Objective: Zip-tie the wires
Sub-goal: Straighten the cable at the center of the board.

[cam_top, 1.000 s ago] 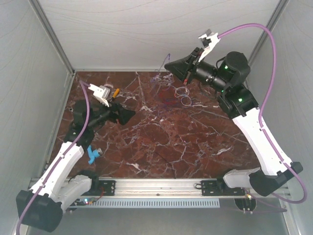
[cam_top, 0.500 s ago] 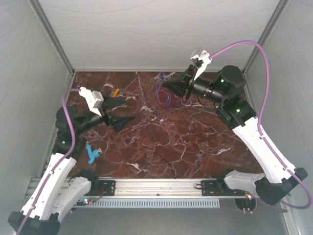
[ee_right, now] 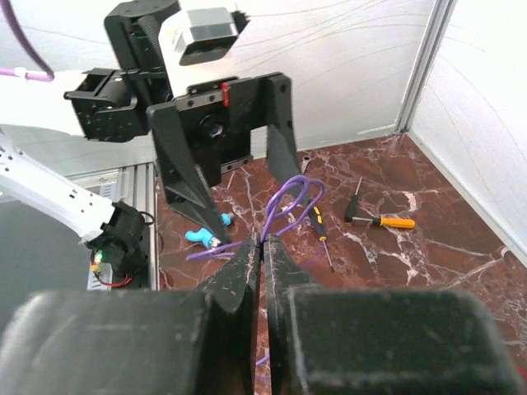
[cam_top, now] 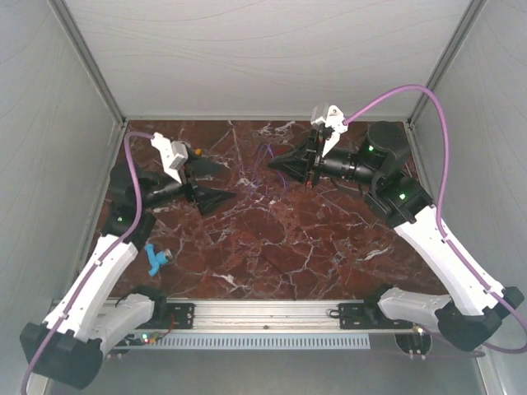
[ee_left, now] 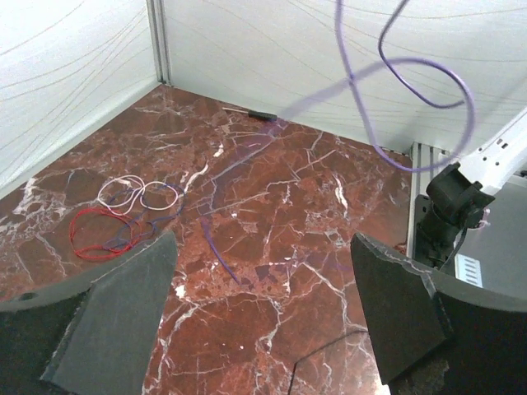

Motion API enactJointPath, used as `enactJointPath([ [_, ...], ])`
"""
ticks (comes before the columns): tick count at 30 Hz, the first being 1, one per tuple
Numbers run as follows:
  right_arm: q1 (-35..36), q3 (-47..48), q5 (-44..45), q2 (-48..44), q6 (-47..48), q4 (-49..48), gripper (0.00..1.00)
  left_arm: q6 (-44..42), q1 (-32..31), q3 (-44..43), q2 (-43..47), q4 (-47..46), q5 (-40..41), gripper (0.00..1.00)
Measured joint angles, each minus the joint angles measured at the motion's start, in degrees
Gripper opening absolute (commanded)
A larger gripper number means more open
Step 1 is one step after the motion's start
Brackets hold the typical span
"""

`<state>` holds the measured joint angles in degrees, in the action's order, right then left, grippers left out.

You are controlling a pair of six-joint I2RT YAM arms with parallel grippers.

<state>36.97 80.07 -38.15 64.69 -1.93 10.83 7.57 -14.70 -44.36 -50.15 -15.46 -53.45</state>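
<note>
At 9 o'clock in the left wrist view, the wires [ee_left: 103, 230] are recorded as red and whitish loops lying flat on the marble table [cam_top: 280, 247]. One purple strand [ee_right: 288, 197] is pinched between the closed jaws of the right gripper [ee_right: 262, 244], looping up at 12 o'clock from the tips. The left gripper [cam_top: 217, 183] is spread wide, with nothing gripped. An orange-handled tool [ee_right: 385, 220] is noted on the table at 3 o'clock in the right wrist view.
</note>
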Motion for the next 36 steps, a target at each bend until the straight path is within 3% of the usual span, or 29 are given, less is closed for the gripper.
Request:
enactJointPath([
  [7, 0.31, -1.27, -1.86, 0.02, 0.57, 0.07, 0.00, 0.11, -0.04, -4.94, -7.74, -2.86, -2.49, 0.86],
  [20, 1.03, -1.27, -2.84, 0.02, 0.57, -0.07, 0.00, 8.74, -2.86, -3.72, -12.02, -16.92, -13.25, 0.85],
  [27, 1.05, -1.27, -3.30, 0.02, 0.59, -0.50, 0.00, 5.70, -5.46, -4.09, -12.94, -15.41, -10.19, 0.86],
  [28, 1.07, -1.27, -3.30, 0.02, 0.59, -0.57, 0.00, 4.72, -5.68, -4.35, -13.16, -14.45, -9.29, 0.81],
  [29, 1.07, -1.27, -3.30, 0.02, 0.59, -0.66, 0.00, 3.80, -5.81, -4.68, -13.44, -13.75, -8.46, 0.71],
  [32, 1.18, -1.27, -3.58, 0.02, 0.57, -1.01, 0.00, 1.77, -5.99, -5.97, -14.71, -11.96, -7.13, 0.00],
  [36, 1.27, -1.29, -2.75, 0.02, 0.48, -1.51, 0.00, 0.22, -6.10, -7.52, -16.39, -10.03, -7.72, 0.00],
])
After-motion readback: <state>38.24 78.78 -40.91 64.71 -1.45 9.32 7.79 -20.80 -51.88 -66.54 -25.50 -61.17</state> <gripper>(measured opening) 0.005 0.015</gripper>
